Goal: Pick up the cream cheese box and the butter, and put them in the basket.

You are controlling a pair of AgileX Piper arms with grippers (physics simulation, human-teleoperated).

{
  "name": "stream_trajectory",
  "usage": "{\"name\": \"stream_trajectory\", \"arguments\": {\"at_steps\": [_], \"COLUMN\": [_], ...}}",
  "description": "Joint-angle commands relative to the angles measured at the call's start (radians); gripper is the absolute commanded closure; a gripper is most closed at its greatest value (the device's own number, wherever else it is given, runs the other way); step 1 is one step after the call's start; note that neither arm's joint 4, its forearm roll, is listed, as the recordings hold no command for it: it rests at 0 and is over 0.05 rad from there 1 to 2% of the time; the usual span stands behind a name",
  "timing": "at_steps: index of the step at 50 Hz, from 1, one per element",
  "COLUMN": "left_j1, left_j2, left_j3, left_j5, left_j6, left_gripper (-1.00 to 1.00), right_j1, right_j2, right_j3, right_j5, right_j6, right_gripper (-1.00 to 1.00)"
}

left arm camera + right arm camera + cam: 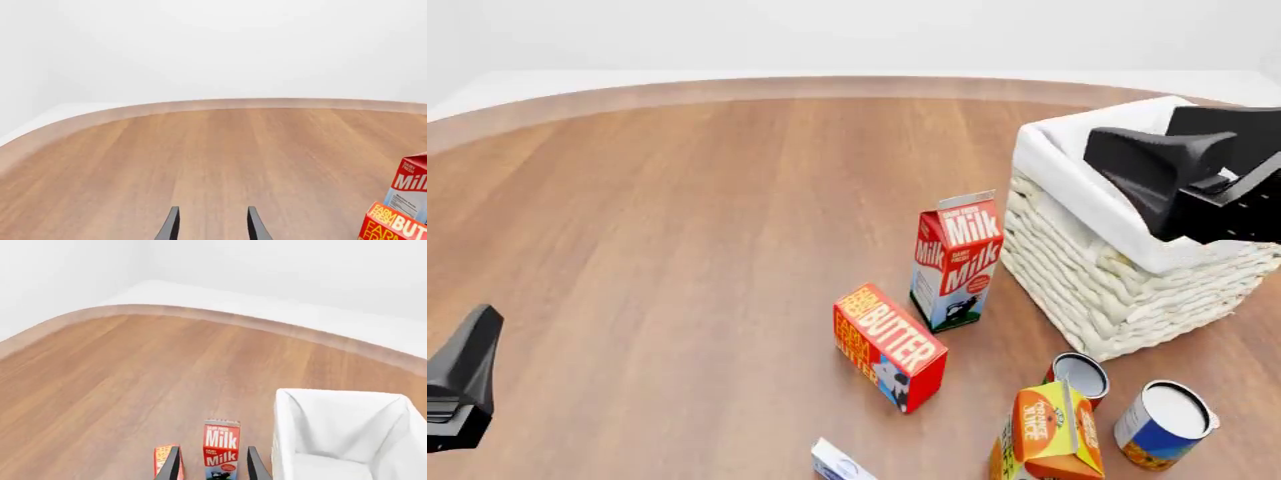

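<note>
The butter, a red and orange box, lies on the wooden table in front of the basket's near-left side. The cream cheese box, white with blue, lies at the front edge of the front view, partly cut off. The white wicker basket stands at the right. My right gripper hovers above the basket, open and empty. My left gripper is at the front left, far from the boxes, open and empty. The left wrist view shows its fingers over bare wood, with the butter at the edge.
A red-and-white milk carton stands between the butter and the basket. An orange juice carton and two cans stand in front of the basket. The right wrist view shows the milk carton, the butter and the basket's rim.
</note>
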Motion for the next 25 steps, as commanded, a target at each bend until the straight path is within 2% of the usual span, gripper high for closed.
{"name": "stream_trajectory", "arguments": {"at_steps": [1,15,17,19,20,25], "left_j1": [0.000,0.000,0.000,0.000,0.000,0.000], "left_j2": [0.000,0.000,0.000,0.000,0.000,0.000], "left_j3": [0.000,0.000,0.000,0.000,0.000,0.000], "left_j5": [0.000,0.000,0.000,0.000,0.000,0.000], "left_j6": [0.000,0.000,0.000,0.000,0.000,0.000], "left_gripper": [-1.00,-1.00,-1.00,-1.00,-1.00,-1.00], "right_j1": [0.062,0.104,0.087,0.089,0.081,0.072], "right_j2": [0.178,0.281,0.281,0.287,0.290,0.296], "right_j3": [-0.165,-0.241,-0.236,-0.228,-0.216,-0.198], "right_j5": [0.062,0.092,0.085,0.075,0.065,0.047], "right_j6": [-0.030,0.013,-0.017,0.012,0.003,0.029], "right_gripper": [-1.00,-1.00,-1.00,-1.00,-1.00,-1.00]}}
